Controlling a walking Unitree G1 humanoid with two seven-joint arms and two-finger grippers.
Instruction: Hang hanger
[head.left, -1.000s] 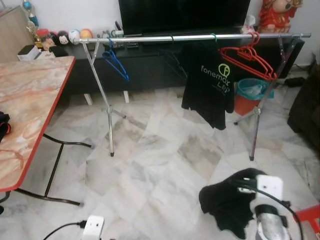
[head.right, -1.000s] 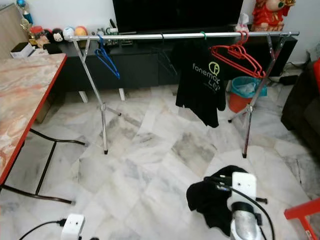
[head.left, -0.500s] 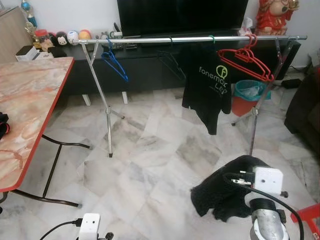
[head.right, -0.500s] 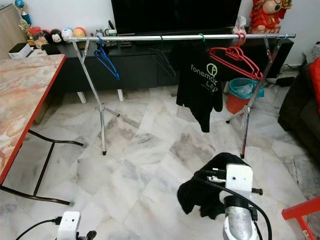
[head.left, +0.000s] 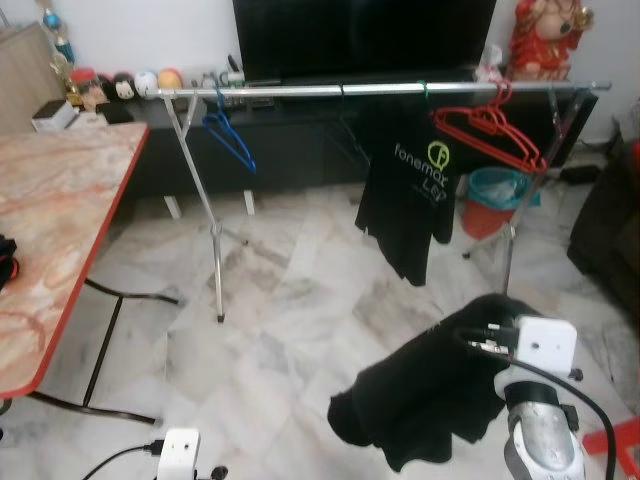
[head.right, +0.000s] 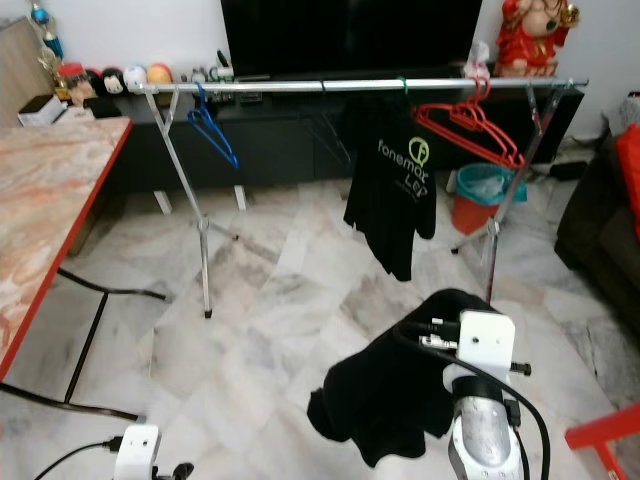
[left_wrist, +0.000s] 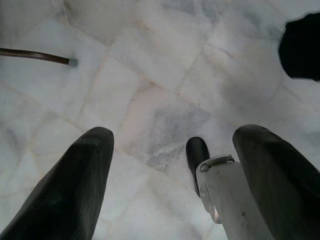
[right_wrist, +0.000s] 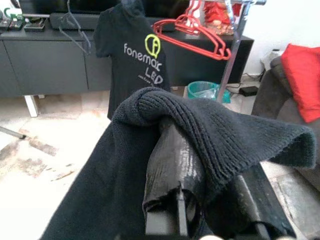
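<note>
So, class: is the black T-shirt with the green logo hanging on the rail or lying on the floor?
Hanging. The black T-shirt hangs from the silver rail, its hem clear of the marble floor, beside the red hangers.

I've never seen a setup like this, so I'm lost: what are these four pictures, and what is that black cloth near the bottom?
They all come from a walking robot with two arms, each ending in a gripper of two long black fingers. Two pictures are from cameras on its head, looking forward and down; the other two from a camera on each wrist. Ahead stands a metal rack holding a blue hanger, red hangers and a black T-shirt. A marble-patterned table is on the robot's left. The right gripper holds up a black garment, which drapes over its fingers. The left gripper hangs open, low over the tiled floor.
</note>
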